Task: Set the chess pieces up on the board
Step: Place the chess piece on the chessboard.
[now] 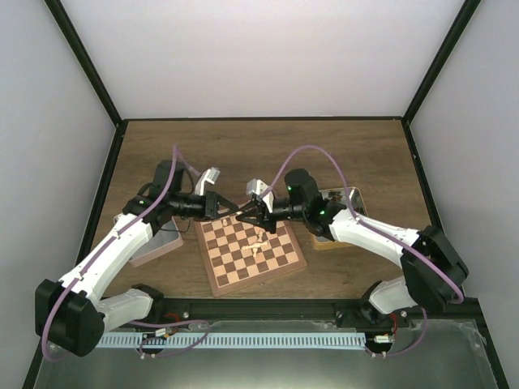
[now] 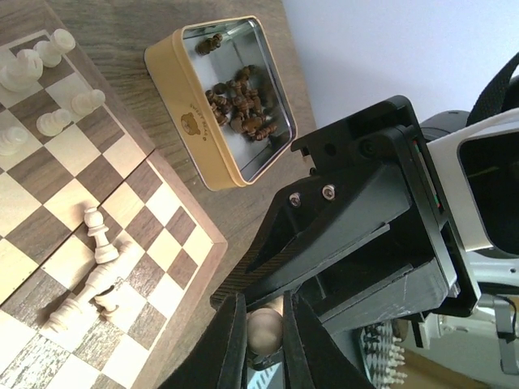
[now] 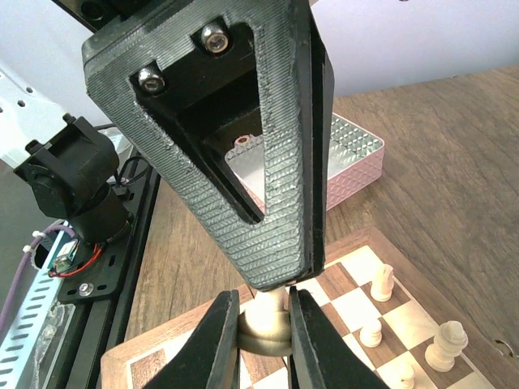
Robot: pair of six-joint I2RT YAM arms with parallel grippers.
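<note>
Left tool (image 2: 263, 344) & right tool (image 3: 263, 336) both clamped on one pale piece (image 2: 264, 328); if I pull b4 either lets go, it could pop onto board (image 1: 259, 278).

Noted a cream-yellow tin (image 2: 185, 113) on my right, open-topped, with a bear mark on its side wall, resting on the wooden surface (image 1: 259, 150). On my left sat a pink tin (image 3: 357, 174) with ribbed walls, also open-topped.
</note>
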